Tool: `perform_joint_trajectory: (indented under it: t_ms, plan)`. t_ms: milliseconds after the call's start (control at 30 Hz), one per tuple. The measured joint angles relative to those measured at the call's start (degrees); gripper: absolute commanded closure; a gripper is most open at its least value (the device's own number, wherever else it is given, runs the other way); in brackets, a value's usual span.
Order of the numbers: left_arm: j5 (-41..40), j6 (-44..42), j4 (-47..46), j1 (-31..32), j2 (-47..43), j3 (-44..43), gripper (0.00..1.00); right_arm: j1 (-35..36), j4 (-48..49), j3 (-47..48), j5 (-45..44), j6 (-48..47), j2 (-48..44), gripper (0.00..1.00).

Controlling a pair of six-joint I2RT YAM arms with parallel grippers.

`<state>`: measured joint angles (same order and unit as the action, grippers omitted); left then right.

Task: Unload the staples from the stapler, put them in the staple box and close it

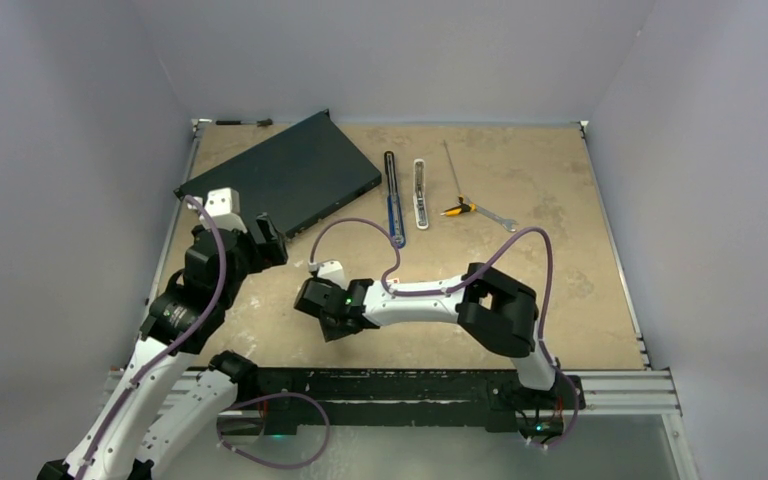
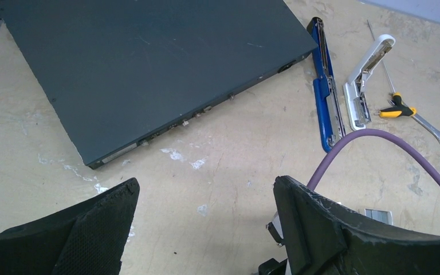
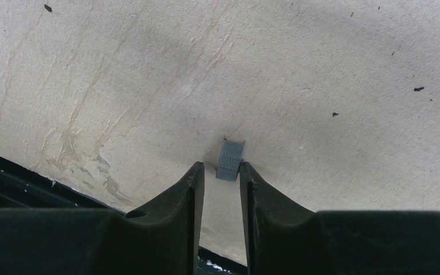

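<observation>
The right pincer [image 3: 222,169] is lowered close to the counter's [image 1: 580,300] near edge, left of middle, its jaws narrowly parted at a short grey strip of staples [image 3: 230,160]. The strip sits right at the fingertips, but I cannot tell whether it is pinched or merely touched. It probably lies there to stay clear of the blue stapler [image 2: 327,97] and white stapler [image 2: 366,80], both splayed open toward the far edge. The left pincer [image 2: 206,189] hangs released and empty beside the dark flat equipment case [image 2: 149,63]. Only the right wrist view shows the strip (overhead, the pincer hides it), and the left wrist view shows the stapler channels larger than the overhead view does.
</observation>
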<state>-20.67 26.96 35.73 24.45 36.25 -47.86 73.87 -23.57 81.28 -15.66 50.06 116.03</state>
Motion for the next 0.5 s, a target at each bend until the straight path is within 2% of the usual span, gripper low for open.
perform_joint_trajectory:
  t_ms: [167,333,500]
  plan:
    - [0.02,0.00,0.00,-0.07,0.02,0.00,0.14,0.00,-0.28,0.79,-0.17,0.00,0.61,0.74]
    - [0.04,0.00,0.00,-0.07,0.02,0.00,0.14,0.00,-0.63,0.79,-0.55,0.00,0.63,0.82]
    - [0.07,0.00,0.00,-0.07,0.11,0.00,0.14,0.02,-0.87,0.79,-1.57,0.15,0.63,0.84]
